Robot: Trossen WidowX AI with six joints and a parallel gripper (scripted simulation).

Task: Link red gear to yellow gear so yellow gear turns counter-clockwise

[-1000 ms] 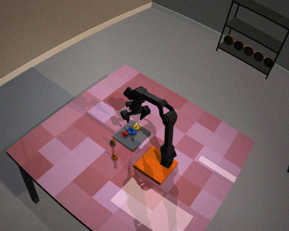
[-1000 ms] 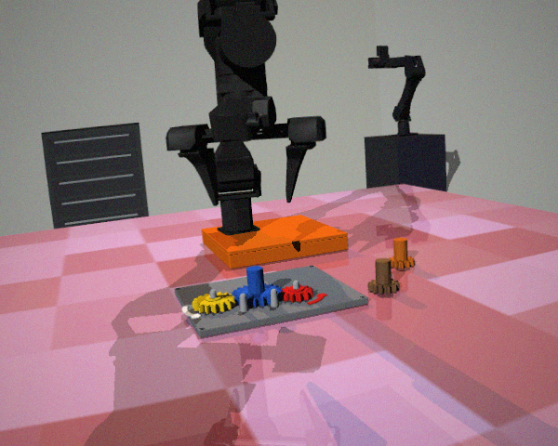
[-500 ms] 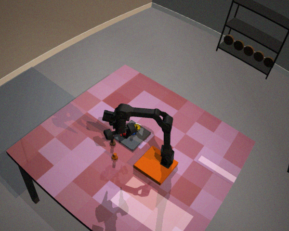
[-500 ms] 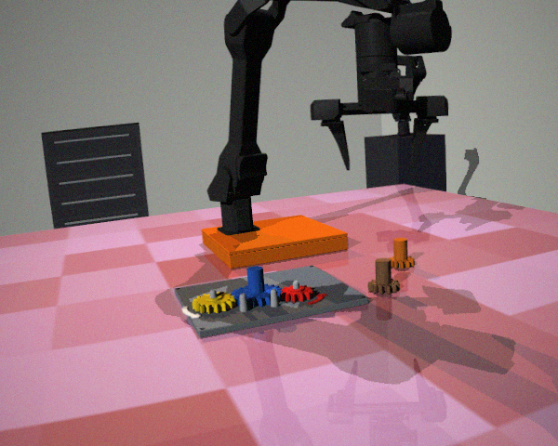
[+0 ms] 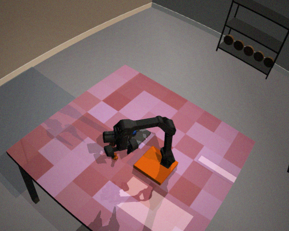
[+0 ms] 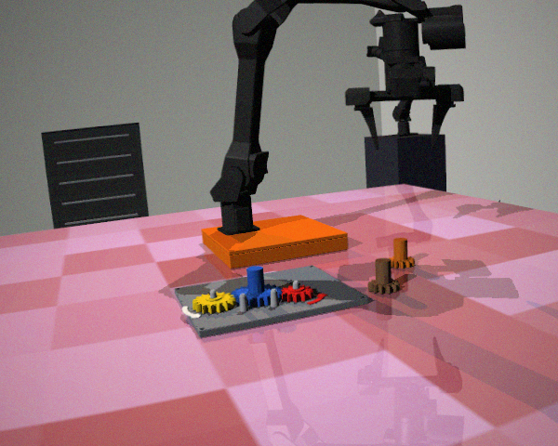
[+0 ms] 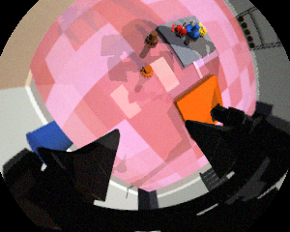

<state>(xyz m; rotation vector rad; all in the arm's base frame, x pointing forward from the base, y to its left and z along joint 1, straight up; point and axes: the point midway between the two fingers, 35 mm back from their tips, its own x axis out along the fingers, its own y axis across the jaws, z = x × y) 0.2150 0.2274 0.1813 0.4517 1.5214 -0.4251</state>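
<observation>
The grey board (image 6: pixel 339 294) (image 7: pixel 190 54) lies in front of the arm's base. On it a yellow gear (image 6: pixel 214 303) (image 7: pixel 202 31), a blue gear (image 6: pixel 256 289) (image 7: pixel 193 32) with a tall hub and a red gear (image 6: pixel 297 293) (image 7: pixel 178 30) sit in a row, teeth touching. Two bare pegs (image 6: pixel 243 302) (image 6: pixel 273 297) stand in front of the blue gear. A brown gear (image 6: pixel 383 278) (image 7: pixel 151 40) and an orange gear (image 6: pixel 401 255) (image 7: pixel 146 72) (image 5: pixel 114 157) stand loose on the table right of the board. My gripper (image 6: pixel 404 124) (image 7: pixel 153 128) is open and empty, high above the loose gears.
The arm stands on an orange base plate (image 6: pixel 274 238) (image 5: pixel 152 166) (image 7: pixel 200 99) behind the board. A dark slatted panel (image 6: pixel 94 173) and a dark pedestal (image 6: pixel 404 161) stand beyond the table. A shelf rack (image 5: pixel 254 37) stands far off. In the overhead view the arm hides most of the board.
</observation>
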